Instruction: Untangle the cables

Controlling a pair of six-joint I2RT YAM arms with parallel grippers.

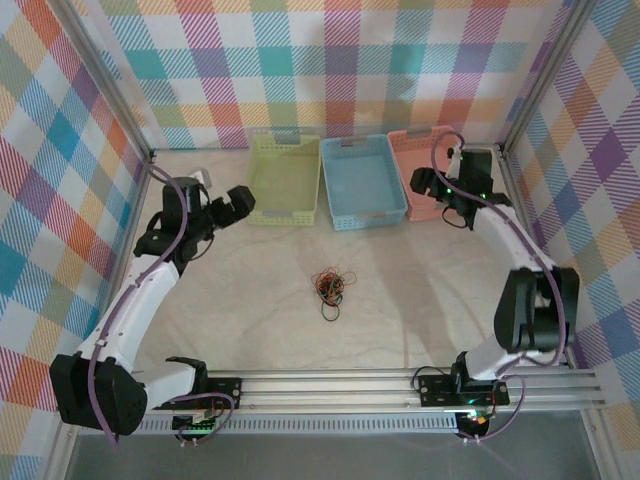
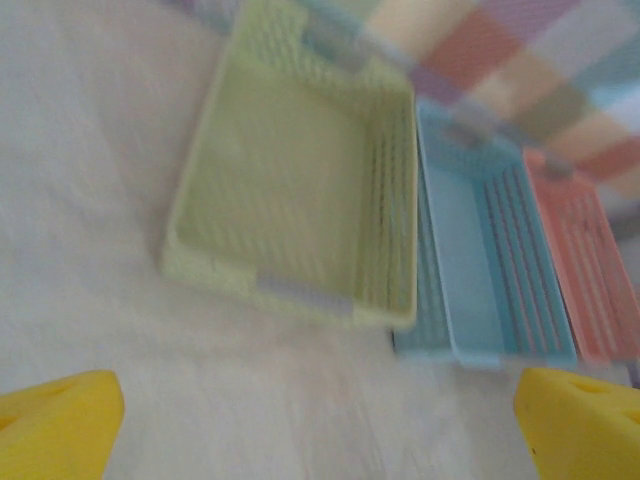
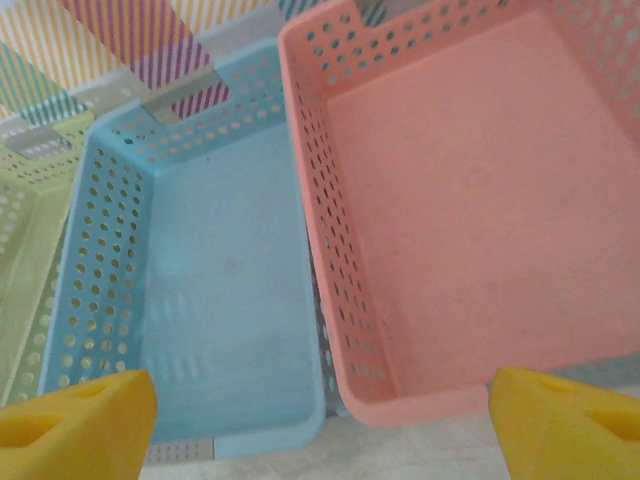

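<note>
The cables [image 1: 330, 286] lie as a small tangle of orange, red and dark wires on the white table top, mid-table, with one dark loop [image 1: 330, 312] just in front of the bunch. My left gripper [image 1: 240, 200] hovers far left of them, beside the green basket, and the left wrist view shows its yellow fingertips [image 2: 60, 425] spread wide with nothing between them [image 2: 320, 430]. My right gripper [image 1: 432, 185] hangs over the near edge of the pink basket. Its yellow fingertips [image 3: 570, 420] also stand wide apart, empty [image 3: 320, 425].
Three perforated baskets stand in a row at the back: green [image 1: 283, 218], blue [image 1: 368, 222] and pink [image 1: 405, 140]. The wrist views show them too: green [image 2: 290, 295], blue [image 2: 470, 350] [image 3: 100, 250], pink [image 2: 600, 300] [image 3: 330, 250]. Checked walls enclose the table.
</note>
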